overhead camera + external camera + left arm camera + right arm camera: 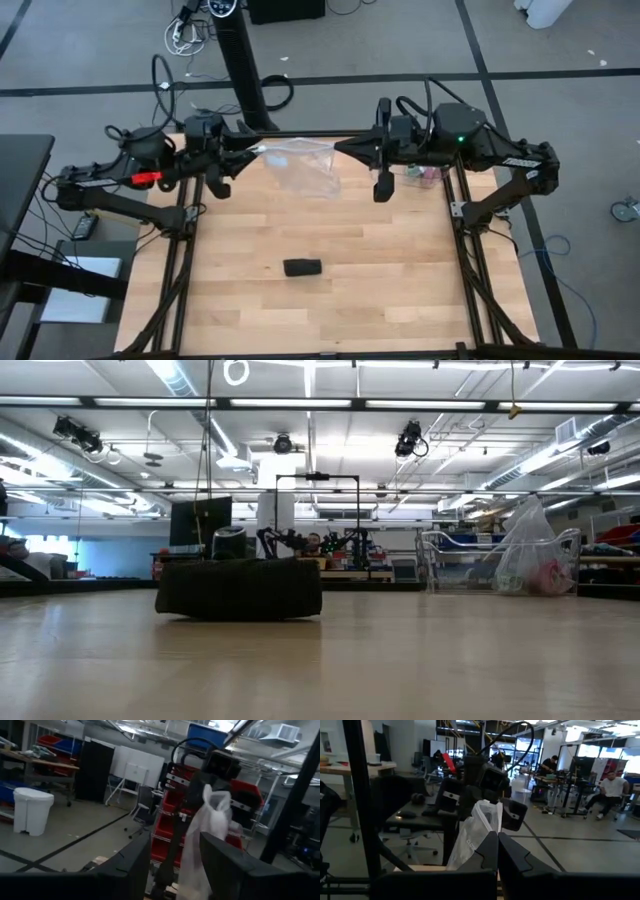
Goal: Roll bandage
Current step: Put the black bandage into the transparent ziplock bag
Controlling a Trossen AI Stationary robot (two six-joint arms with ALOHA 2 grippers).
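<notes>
The bandage (301, 267) is rolled into a small dark charcoal cylinder, lying on its side on the wooden table toward six o'clock, near the centre, apart from anything else.

Grey carpet floor (560, 40) crossed by dark lines spreads around my wooden desk (380, 300). Long ceiling strip lights (420, 403) glow overhead, and a white bin (31, 810) stands beyond red shelving (167, 827).

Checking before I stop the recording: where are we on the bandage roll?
Looks done: the bandage lies as a small dark cylinder on the wooden table, untouched by either arm. In hand: both arms are raised at the far edge with a clear plastic bag strung between them; the right gripper is shut on one end, the left gripper stands open around the other. Left: possibly bagging the roll.
</notes>
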